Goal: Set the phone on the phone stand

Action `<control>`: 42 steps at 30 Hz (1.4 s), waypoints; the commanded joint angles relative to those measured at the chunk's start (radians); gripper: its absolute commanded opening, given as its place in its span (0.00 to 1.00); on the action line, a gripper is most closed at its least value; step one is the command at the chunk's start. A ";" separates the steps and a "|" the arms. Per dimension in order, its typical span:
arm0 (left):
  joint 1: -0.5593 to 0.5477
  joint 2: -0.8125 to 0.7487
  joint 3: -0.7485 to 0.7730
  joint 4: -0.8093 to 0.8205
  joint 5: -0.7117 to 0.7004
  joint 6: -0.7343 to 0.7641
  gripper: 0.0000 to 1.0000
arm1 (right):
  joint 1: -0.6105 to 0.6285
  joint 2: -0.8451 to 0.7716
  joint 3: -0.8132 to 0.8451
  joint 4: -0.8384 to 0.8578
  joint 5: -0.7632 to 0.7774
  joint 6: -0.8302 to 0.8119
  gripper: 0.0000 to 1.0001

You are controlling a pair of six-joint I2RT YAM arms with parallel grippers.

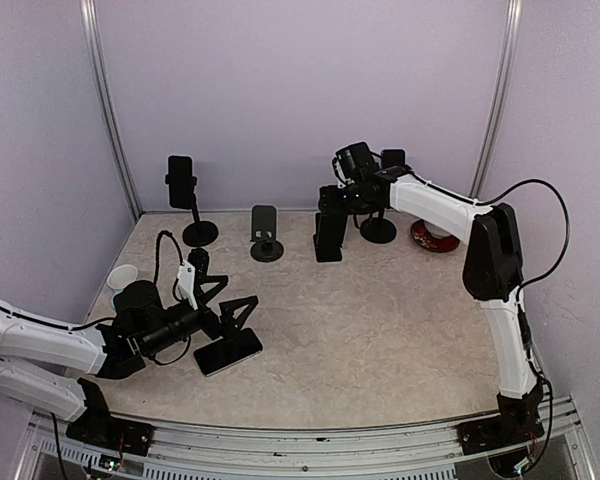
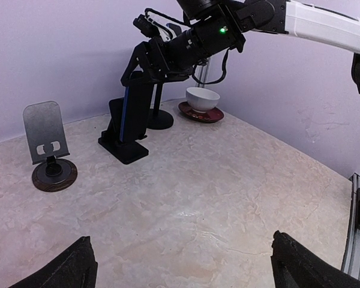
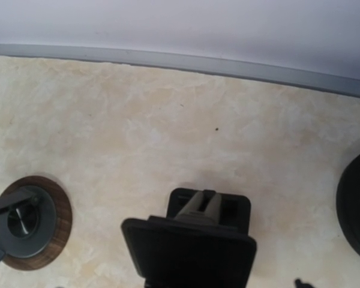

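right gripper [image 2: 143, 63] clamps the dark blue-edged phone [image 2: 131, 111] onto the black angular stand [image 2: 122, 149], far centre; seemingly only release is left. left gripper [image 1: 228, 295] spread, empty.

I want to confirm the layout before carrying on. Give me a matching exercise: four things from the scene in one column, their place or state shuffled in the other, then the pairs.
1. phone at the near left
2. grey stand
3. white bowl
4. left gripper

A. on the red plate
B. open
C. lying flat on the table
D. empty

Pairs: 1-C, 2-D, 3-A, 4-B
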 commanded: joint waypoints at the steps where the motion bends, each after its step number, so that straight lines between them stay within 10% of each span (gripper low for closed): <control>1: 0.010 0.007 0.001 0.039 0.004 0.004 0.99 | 0.003 0.019 0.063 0.016 0.004 0.005 0.48; 42: 0.010 0.010 0.005 0.037 0.016 0.002 0.99 | 0.018 0.056 0.114 -0.015 0.062 -0.031 0.61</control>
